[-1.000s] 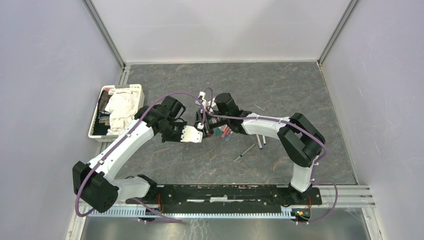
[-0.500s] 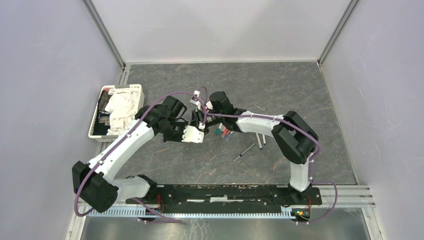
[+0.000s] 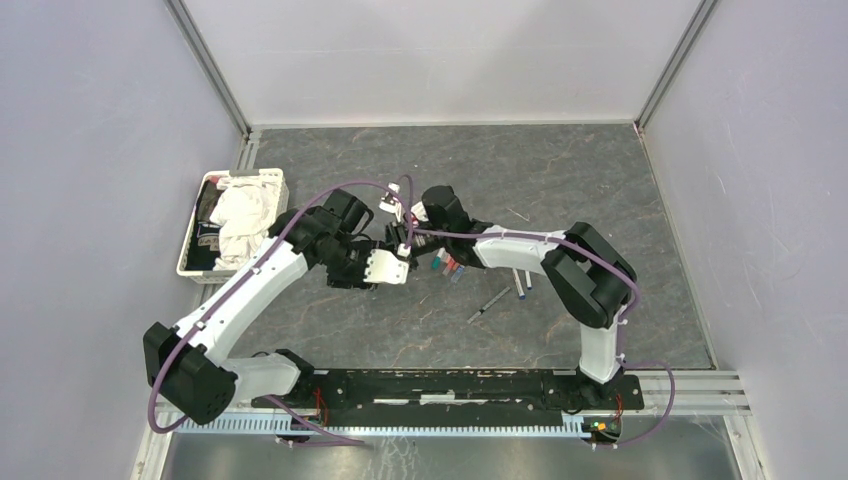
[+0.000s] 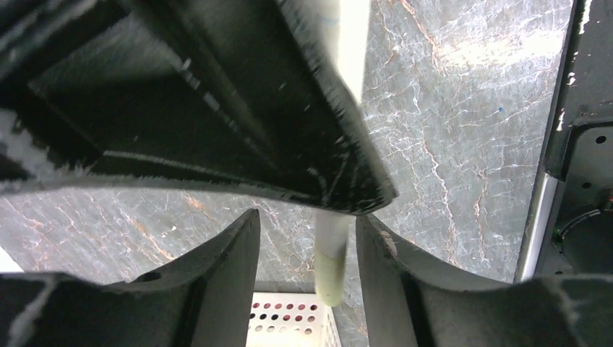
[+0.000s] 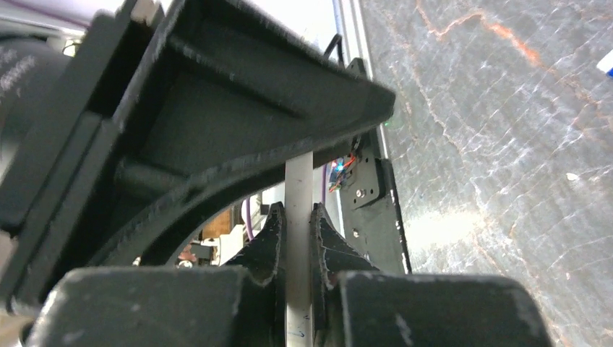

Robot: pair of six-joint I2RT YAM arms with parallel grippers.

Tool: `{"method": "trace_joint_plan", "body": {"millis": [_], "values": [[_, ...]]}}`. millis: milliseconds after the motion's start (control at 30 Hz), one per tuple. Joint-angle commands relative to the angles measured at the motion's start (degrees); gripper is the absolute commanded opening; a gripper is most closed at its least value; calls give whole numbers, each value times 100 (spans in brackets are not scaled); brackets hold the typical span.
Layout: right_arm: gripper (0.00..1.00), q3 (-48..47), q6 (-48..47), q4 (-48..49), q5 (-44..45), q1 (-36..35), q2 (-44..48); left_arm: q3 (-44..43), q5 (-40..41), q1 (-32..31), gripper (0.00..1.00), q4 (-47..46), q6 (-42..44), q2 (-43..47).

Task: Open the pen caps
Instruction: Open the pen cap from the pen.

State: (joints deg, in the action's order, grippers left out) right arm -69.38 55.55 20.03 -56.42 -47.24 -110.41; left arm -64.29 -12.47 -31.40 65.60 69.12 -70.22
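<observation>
A white-barrelled pen is held roughly level between the two grippers, which meet over the middle of the table. My right gripper is shut on its barrel. In the left wrist view the pen's pale yellow-green end, a cap as far as I can tell, hangs between the fingers of my left gripper. That gripper is open, with a gap on both sides of the pen. From above, the left gripper sits just below the right gripper. More pens with red and blue caps lie beside them.
A white perforated basket holding cloth stands at the left edge of the mat and shows as basket below the left fingers. Two loose pens and another pen lie to the right. Grey walls enclose the mat.
The left gripper has opened and let go of the pen's end. The right gripper has closed on the barrel. Both wrists have hardly moved.
</observation>
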Motion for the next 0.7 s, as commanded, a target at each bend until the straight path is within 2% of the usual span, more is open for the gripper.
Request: {"method": "trace_joint_plan", "body": {"millis": [0, 67, 200, 367, 467, 567, 667], "values": [[0, 661, 371, 1693, -533, 87, 505, -326, -286, -17, 59, 146, -28, -53], [0, 958, 507, 2269, -652, 176, 659, -545, -581, 14, 60, 422, -80, -139], [0, 1337, 474, 2764, -809, 245, 898, -960, -1464, 67, 59, 771, -223, -256], [0, 1474, 525, 2983, -939, 264, 974, -1163, -2241, 72, 55, 959, -417, -385], [0, 1593, 612, 3124, -922, 301, 996, -1167, -2320, 72, 47, 1016, -427, -405], [0, 1688, 627, 3164, -906, 356, 1032, -1122, -2192, 72, 33, 1070, -376, -405], [0, 1774, 599, 3149, -903, 396, 1064, -1112, -2027, 71, 29, 1076, -326, -367]]}}
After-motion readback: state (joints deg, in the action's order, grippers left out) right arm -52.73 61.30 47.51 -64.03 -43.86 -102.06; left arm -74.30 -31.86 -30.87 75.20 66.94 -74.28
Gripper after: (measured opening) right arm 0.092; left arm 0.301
